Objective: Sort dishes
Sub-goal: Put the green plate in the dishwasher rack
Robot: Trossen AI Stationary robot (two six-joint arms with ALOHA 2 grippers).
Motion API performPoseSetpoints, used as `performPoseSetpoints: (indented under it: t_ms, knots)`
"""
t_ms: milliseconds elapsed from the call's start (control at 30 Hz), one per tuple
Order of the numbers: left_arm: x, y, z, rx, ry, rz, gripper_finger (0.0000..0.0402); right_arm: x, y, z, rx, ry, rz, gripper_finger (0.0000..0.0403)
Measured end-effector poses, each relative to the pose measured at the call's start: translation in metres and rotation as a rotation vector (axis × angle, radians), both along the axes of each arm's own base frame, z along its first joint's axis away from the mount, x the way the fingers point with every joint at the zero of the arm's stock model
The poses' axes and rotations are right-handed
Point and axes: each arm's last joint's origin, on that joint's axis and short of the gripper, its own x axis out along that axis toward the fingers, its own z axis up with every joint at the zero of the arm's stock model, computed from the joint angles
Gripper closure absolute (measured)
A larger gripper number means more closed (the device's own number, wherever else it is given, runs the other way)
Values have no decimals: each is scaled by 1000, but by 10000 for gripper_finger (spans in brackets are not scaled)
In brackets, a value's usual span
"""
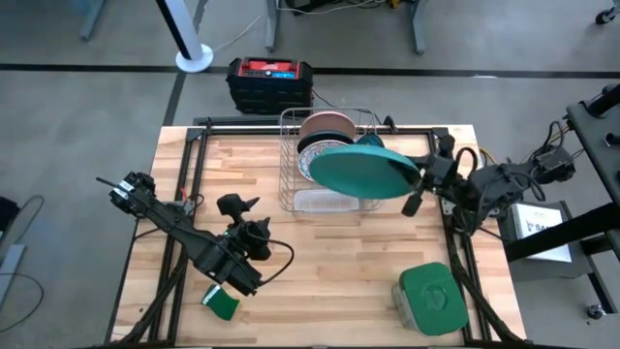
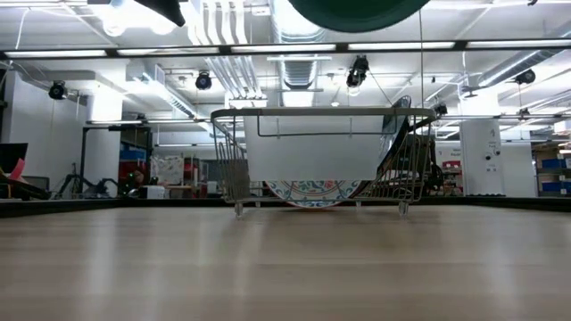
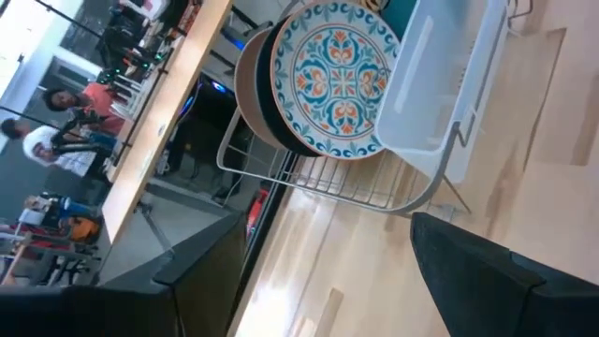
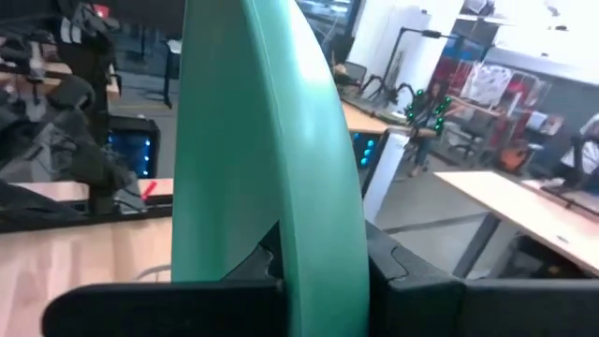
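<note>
Fingers [image 4: 393,267] of right gripper [image 1: 418,182] clamping bright teal-green plate [image 1: 363,172] rim, holding it over dish rack [image 1: 291,174] at table's 1 o'clock. Three plates racked; last one pending. Left gripper [image 1: 235,206] waiting, spread apart.

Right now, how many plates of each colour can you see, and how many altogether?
Salmon-pink plate, in the wire rack: 1
Dark teal plate, in the rack: 1
White plate with blue-red ornament, in the rack: 1
Bright teal-green plate, held above the rack by the right hand: 1
Total: 4 plates
</note>
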Motion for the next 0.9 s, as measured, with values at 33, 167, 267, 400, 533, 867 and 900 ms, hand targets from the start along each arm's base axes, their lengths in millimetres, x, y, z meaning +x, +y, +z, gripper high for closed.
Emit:
performPoseSetpoints:
  t_ms: [33, 167, 267, 400, 533, 867, 900]
  knots:
    - [0, 0, 0, 4, -2, 0, 112, 3, -1, -2, -1, 9, 21, 369]
    - [0, 0, -1, 5, -2, 0, 112, 14, -11, -7, -17, 39, 18, 369]
    - [0, 0, -1, 4, -4, 1, 112, 21, -19, -12, -65, 81, -26, 369]
    - [0, 0, -1, 4, -5, 1, 112, 32, -30, -20, -135, 128, -49, 369]
    - [0, 0, 0, 16, -12, 0, 112, 45, -45, -27, -135, 164, -39, 369]
    - [0, 1, 0, 26, -19, -2, 112, 84, -75, -61, -153, 339, -85, 369]
    - [0, 1, 0, 26, -19, -2, 112, 87, -76, -64, -148, 348, -66, 369]
